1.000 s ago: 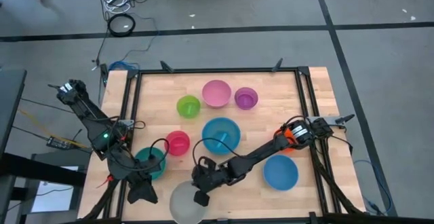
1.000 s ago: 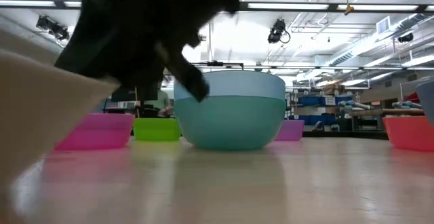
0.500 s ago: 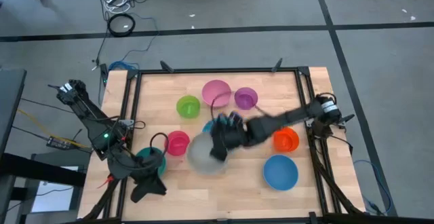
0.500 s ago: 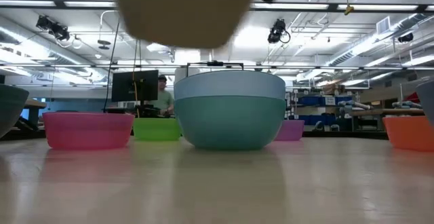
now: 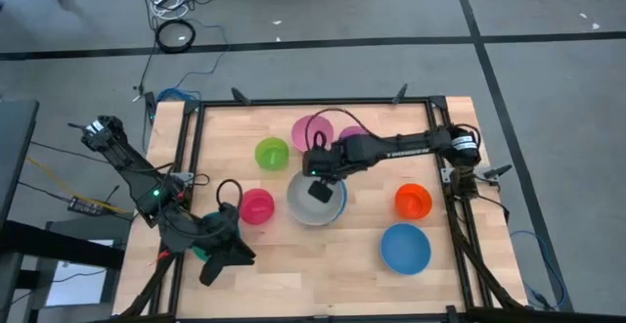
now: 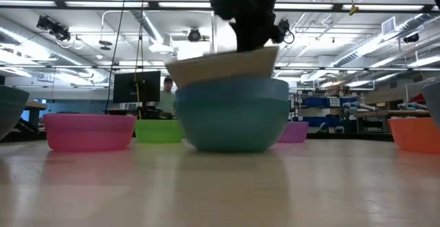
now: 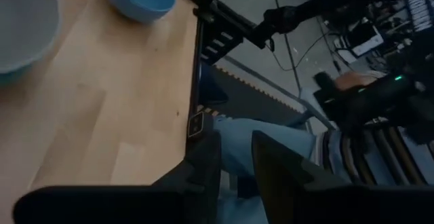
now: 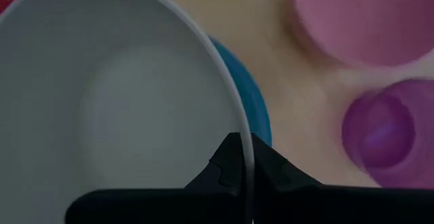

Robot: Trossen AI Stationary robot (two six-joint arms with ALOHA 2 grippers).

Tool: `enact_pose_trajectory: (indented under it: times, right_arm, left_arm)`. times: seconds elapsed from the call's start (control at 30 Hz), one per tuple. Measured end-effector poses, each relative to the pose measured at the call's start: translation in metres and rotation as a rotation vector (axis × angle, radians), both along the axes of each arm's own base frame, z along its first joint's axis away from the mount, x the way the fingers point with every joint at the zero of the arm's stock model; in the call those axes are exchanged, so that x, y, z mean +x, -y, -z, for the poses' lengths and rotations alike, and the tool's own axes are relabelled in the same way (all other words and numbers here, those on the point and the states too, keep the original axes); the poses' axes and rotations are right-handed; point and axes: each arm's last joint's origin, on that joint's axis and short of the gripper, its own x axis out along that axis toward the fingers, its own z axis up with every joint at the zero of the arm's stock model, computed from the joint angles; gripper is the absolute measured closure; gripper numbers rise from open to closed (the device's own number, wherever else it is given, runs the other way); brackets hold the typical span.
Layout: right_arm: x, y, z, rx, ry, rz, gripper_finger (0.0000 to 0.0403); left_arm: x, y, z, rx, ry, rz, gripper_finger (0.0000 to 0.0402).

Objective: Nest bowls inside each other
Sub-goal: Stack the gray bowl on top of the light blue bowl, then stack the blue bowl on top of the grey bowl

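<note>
My right gripper [image 5: 318, 186] is shut on a pale grey-white bowl [image 5: 311, 207] at the table's middle. That bowl sits tilted, its lower part inside the larger light-blue bowl [image 6: 234, 120]. My left gripper [image 5: 233, 254] hangs high over the near left corner, above a teal bowl [image 6: 8, 113]. Its fingers stand a narrow gap apart with nothing between them [image 7: 236, 153]. Pink [image 5: 305, 132], purple [image 5: 357, 142], lime green [image 5: 272, 154], magenta [image 5: 257, 207], orange [image 5: 413, 201] and blue [image 5: 405, 248] bowls stand upright on the table. My right gripper pinches the grey-white bowl's wall at its rim [image 8: 245, 136], on the bowl's far side. One finger is inside the bowl and one outside. The fingers come steeply from above. The bowl hangs tilted, its grasped side higher [image 6: 271, 51], its underside down in the light-blue bowl.
The right arm [image 5: 401, 149] stretches from the table's right edge across the pink and purple bowls. A black frame [image 5: 435, 166] runs along the table's edges. A person's legs [image 7: 278, 139] show just beyond the near edge. Bare wood lies between the magenta and blue bowls.
My right gripper has carried the grey-white bowl up from the near edge and toward the far side. It has tipped to point more steeply down, and the bowl now sits in the light-blue bowl. My left gripper has rolled at the wrist, staying over the teal bowl.
</note>
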Motion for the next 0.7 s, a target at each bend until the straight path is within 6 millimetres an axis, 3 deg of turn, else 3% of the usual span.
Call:
enact_pose_trajectory:
  times: [0.17, 0.33, 0.57, 0.7]
  right_arm:
    - [0.01, -0.007, 0.03, -0.005, -0.102, -0.039, 0.0396]
    - [0.011, -0.015, 0.032, -0.018, -0.103, -0.075, 0.0343]
    - [-0.013, -0.013, -0.007, -0.047, -0.068, -0.046, 0.025]
    - [-0.039, -0.015, -0.036, -0.19, -0.081, -0.036, 0.0222]
  left_arm:
    - [0.0, 0.0, -0.001, 0.002, 0.012, 0.001, 0.031]
    - [0.0, 0.0, -0.001, 0.064, 0.046, -0.004, 0.031]
    - [0.003, -0.015, -0.002, 0.282, 0.106, -0.101, 0.031]
    - [0.002, -0.034, 0.001, 0.471, 0.077, -0.19, 0.031]
